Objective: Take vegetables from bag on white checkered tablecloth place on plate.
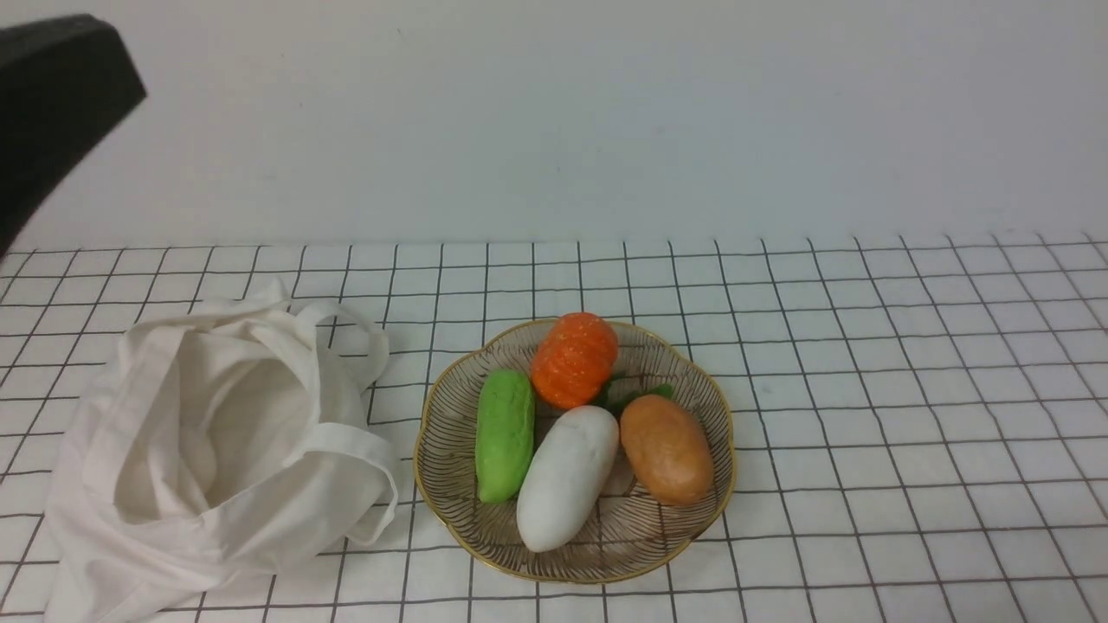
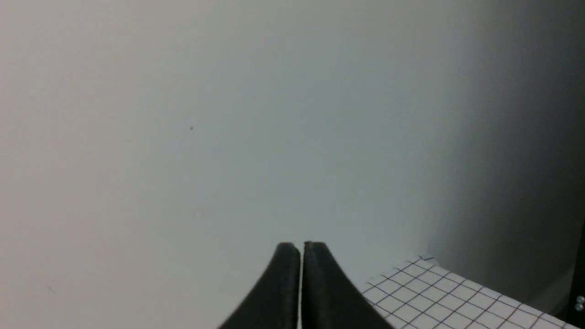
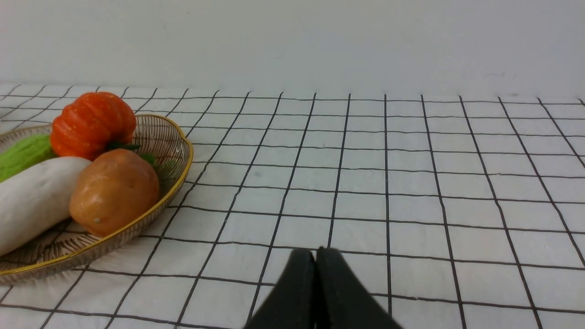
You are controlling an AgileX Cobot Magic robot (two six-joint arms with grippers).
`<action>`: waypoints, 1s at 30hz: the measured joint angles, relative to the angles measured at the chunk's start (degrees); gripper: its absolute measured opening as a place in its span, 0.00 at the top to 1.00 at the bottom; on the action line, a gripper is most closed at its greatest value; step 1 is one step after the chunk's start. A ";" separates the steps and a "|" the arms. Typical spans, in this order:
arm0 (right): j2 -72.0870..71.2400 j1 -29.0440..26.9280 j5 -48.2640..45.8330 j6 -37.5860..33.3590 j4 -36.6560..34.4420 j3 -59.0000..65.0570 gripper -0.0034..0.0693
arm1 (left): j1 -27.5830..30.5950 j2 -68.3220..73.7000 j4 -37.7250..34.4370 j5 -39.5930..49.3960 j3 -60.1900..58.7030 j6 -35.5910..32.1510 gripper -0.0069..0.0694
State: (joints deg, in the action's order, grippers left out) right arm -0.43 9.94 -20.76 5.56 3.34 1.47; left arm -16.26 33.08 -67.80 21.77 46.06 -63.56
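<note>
- Right gripper [image 3: 315, 253]: fingers pressed together, nothing between them, low over bare white checkered tablecloth [image 1: 866, 433].
- Left gripper [image 2: 301, 249]: fingers also together and empty, aimed at the wall [image 2: 183, 114]. From the front I only get a dark chunk of the left arm [image 1: 52, 95] at 10 o'clock.
- Bag [image 1: 216, 450]: slumped on the cloth at 9 o'clock of the plate, mouth gaping upward, one handle just beside the plate's rim.
- Plate [image 1: 450, 450]: mid-cloth, holding four toys.
- White oblong vegetable [image 1: 567, 476] at 6 o'clock in the plate, cucumber [image 1: 505, 433] at 9, potato [image 1: 666, 448] at 4.
- Pumpkin [image 1: 574, 359] at 12 o'clock in the plate by the far rim, green leaves [image 1: 636, 394] just beside it.
</note>
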 joint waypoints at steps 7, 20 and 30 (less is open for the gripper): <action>0.00 0.00 0.00 0.00 0.00 0.00 0.97 | 0.00 -8.12 4.05 -9.98 -8.42 8.07 0.92; 0.00 0.00 0.00 0.00 0.00 0.00 0.97 | 4.07 -30.51 53.71 -14.66 -37.45 56.96 0.92; 0.00 0.00 0.00 0.17 -0.06 0.00 0.97 | 13.87 -33.67 61.33 -7.46 -47.11 63.56 0.92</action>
State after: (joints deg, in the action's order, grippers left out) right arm -0.43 9.94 -20.76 5.73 3.28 1.47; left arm -2.39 -0.59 -6.47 14.31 -1.05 0.00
